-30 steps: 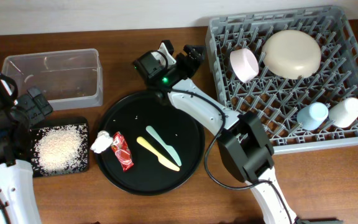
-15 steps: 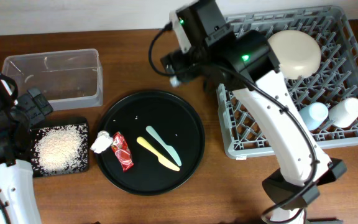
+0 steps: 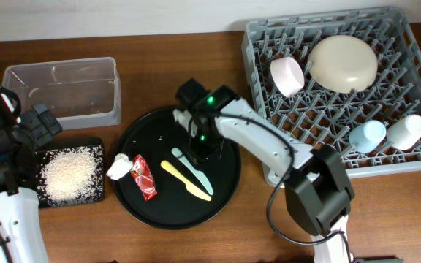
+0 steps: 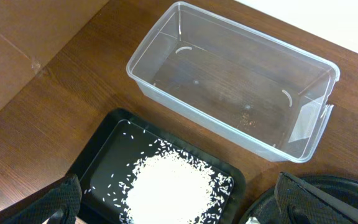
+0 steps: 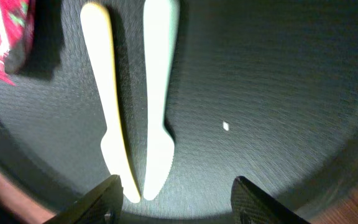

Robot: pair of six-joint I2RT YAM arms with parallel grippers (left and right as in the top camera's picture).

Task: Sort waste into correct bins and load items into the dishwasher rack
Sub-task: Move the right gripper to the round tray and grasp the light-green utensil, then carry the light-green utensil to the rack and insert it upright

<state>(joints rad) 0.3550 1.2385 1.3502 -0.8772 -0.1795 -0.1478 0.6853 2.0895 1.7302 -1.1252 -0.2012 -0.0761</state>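
My right gripper [image 3: 198, 150] hangs low over the round black tray [image 3: 152, 131], open, nothing between its fingers [image 5: 107, 200]. In the right wrist view the tips of the mint-green utensil [image 5: 157, 93] and the yellow utensil [image 5: 107, 106] lie just ahead of the left finger. The red wrapper [image 3: 143, 177] and white tissue [image 3: 118, 168] lie at the tray's left. Rice [image 3: 68, 174] fills the shallow black tray [image 4: 101, 155]. My left gripper [image 4: 185, 208] stands open above it, beside the clear tub [image 4: 229, 81]. The rack [image 3: 415, 164] holds the plate [image 3: 343, 63], bowl [image 3: 287, 75], blue cup [image 3: 368, 135] and white cup [image 3: 406, 131].
A lone white grain [image 5: 226, 126] lies on the round tray's floor. The wooden table [image 3: 218, 51] runs back to a pale wall. The right arm's base [image 3: 314, 197] stands in front of the rack.
My right arm has swung from the back of the table, up past the camera, and down onto the round tray over the two utensils. Its jaws have narrowed. The left arm has not moved.
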